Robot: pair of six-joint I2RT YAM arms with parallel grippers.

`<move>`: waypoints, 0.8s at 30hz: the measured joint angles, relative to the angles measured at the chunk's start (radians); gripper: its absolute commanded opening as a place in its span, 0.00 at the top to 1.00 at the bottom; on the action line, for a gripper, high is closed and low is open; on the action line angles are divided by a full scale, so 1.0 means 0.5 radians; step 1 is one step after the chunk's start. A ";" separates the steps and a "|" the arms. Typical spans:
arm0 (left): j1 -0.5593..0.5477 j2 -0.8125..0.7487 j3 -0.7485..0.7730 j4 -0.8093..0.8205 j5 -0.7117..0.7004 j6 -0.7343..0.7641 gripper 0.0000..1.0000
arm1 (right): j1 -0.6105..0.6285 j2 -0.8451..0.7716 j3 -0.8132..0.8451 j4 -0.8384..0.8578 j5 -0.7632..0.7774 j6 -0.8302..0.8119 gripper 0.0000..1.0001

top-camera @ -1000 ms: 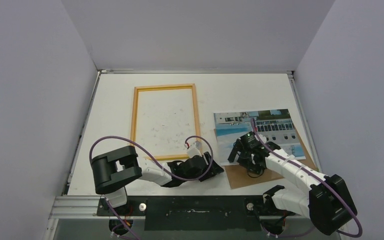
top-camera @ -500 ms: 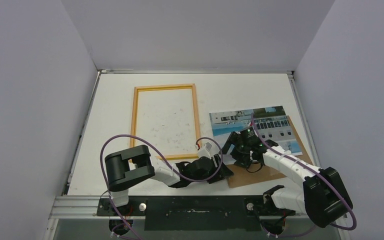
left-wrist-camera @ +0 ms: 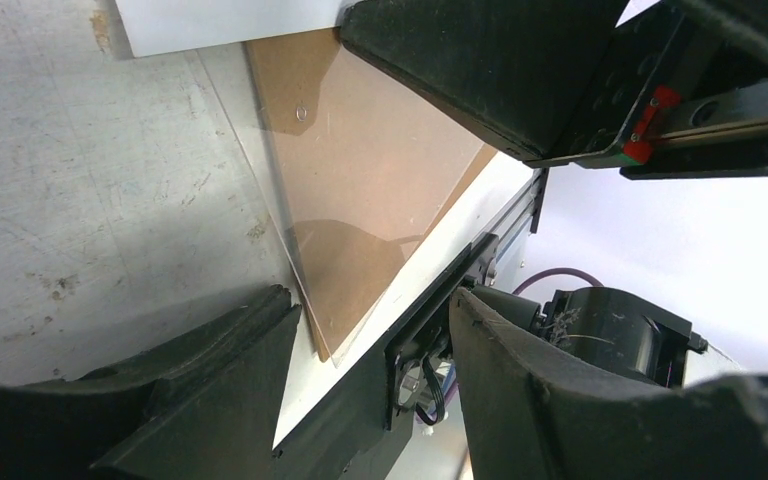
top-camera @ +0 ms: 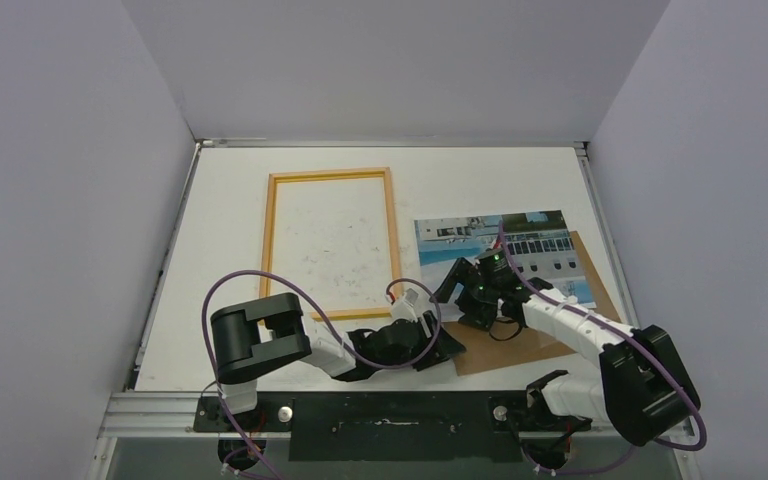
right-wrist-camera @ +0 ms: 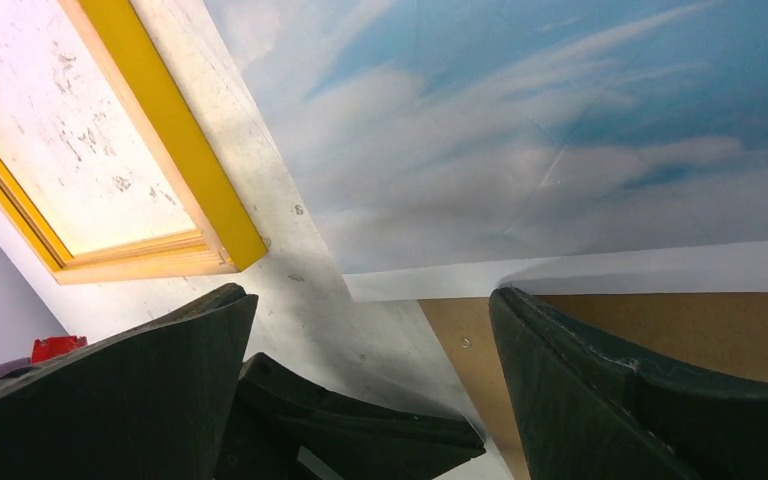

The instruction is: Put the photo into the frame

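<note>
The photo (top-camera: 450,240) lies face up on the right half of the table (top-camera: 230,220), slightly turned, its near edge overlapping the brown backing board (top-camera: 505,355). From above it shows a white building with rows of dark windows over blue water. In the right wrist view the photo (right-wrist-camera: 520,130) is blue sky with pale clouds and a white border along its near edge. Part of its near side is hidden under the right arm. The right gripper (top-camera: 460,300) sits low at the photo's near left corner, its jaws spread wide around that corner and some bare table, gripping nothing. The frame (top-camera: 330,173) lies flat to the left of the photo, apart from it, with scuffed table showing through its opening. Its border looks orange wood from above and yellow at the right wrist. The left gripper (top-camera: 440,345) lies low at the backing board's near left corner, jaws apart, the corner between them unclamped
</note>
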 measured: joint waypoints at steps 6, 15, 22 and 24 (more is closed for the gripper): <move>0.022 0.000 -0.028 0.050 0.020 0.011 0.42 | 0.012 -0.057 0.043 -0.083 0.005 -0.147 0.04; 0.051 0.000 -0.033 0.050 0.037 0.007 0.43 | 0.014 -0.279 0.111 -0.673 0.305 -0.425 0.03; 0.054 0.000 -0.023 0.034 0.039 0.008 0.43 | 0.013 -0.643 0.146 -1.116 0.618 -0.361 0.00; 0.055 0.001 -0.018 0.028 0.039 0.008 0.43 | 0.011 -0.674 0.139 -1.204 0.656 -0.319 0.02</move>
